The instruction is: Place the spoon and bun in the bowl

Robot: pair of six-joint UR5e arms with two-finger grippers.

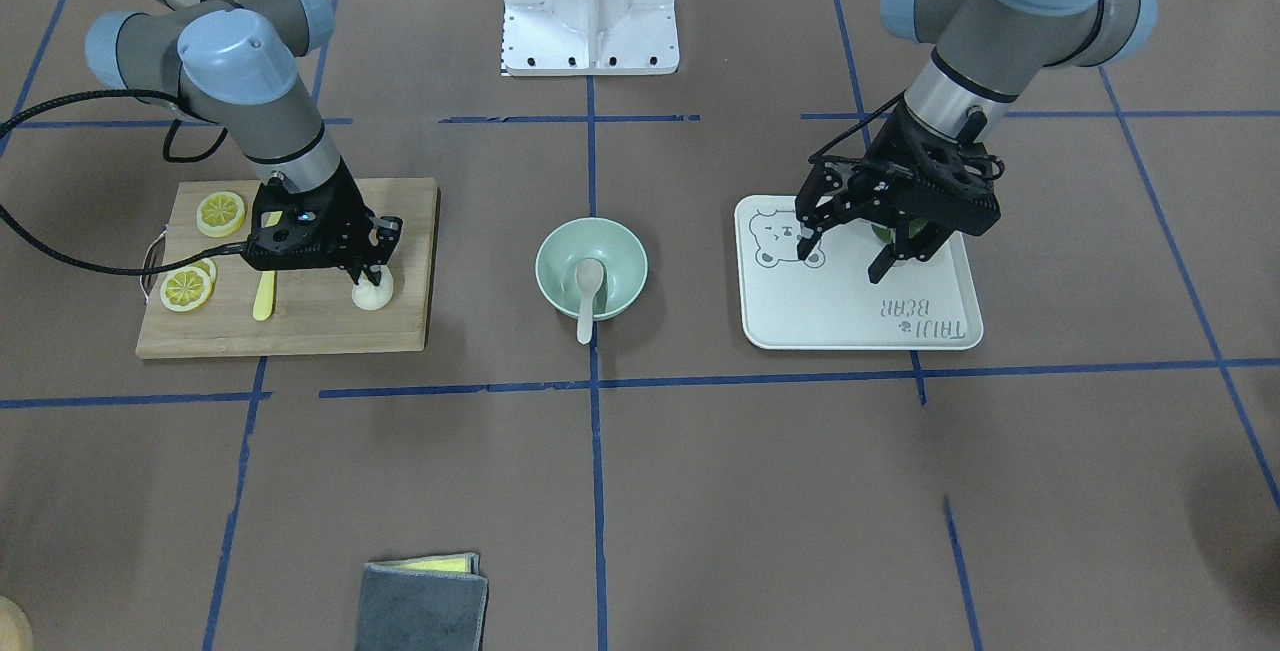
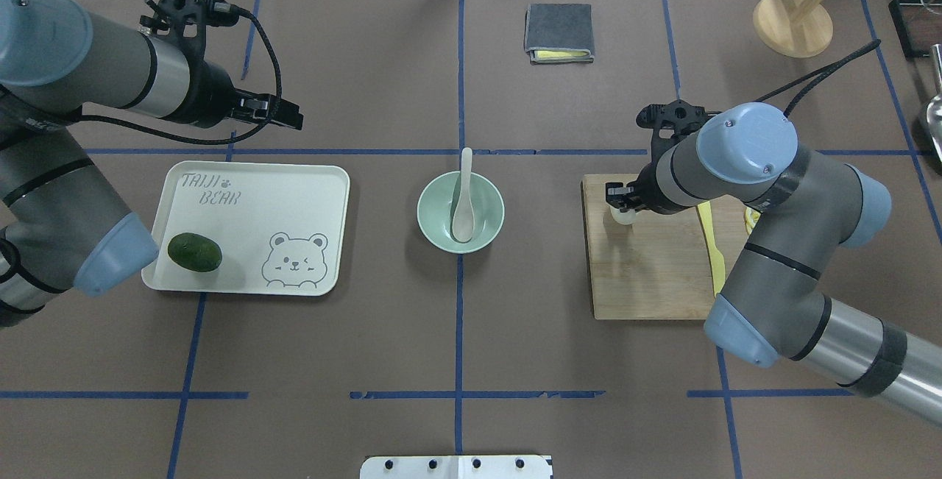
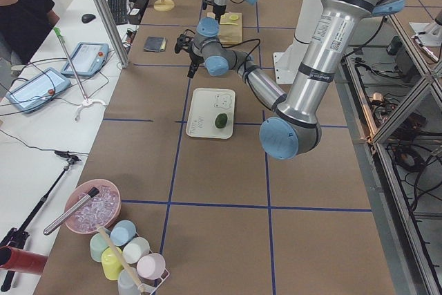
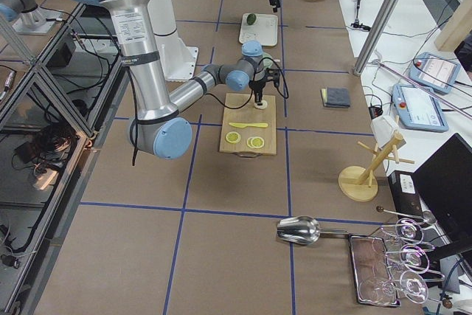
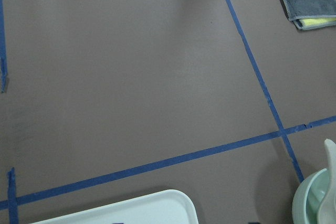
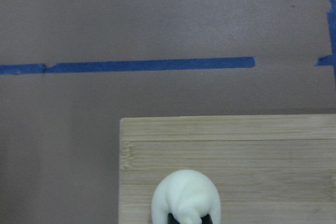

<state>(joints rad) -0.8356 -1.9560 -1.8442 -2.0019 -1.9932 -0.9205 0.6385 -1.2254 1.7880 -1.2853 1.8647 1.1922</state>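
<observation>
1. The right pincer (image 1: 366,278) stands low on the bun (image 1: 374,297), which rests on the wooden cutting board (image 1: 300,326) directly beneath it. The fingers appear clamped on the bun's upper part, closer together than its full width. With so little of the bun held, it may be squeezed out or dropped when it is lifted.
2. The bun is judged to be round enough to roll. If it is lost, it may go over the board's corner, which lies just beside the pincer, and onto the counter (image 1: 700,491).
3. The mint-green bowl (image 1: 620,261) stands well apart from the right pincer, between it and the left pincer (image 1: 841,262). Over such a long carry a weak hold could be lost.
4. The spoon (image 1: 587,283) is already laid in the bowl, its scoop inside and its handle over the rim. If the bun is released onto the handle, the spoon may be levered out, or the bun may bounce out of the bowl.
5. The left pincer is held with its fingers apart and empty above the bear-print tray (image 1: 850,321), far from the bun. No disturbance is expected from it, unless both arms are brought over the bowl together.
</observation>
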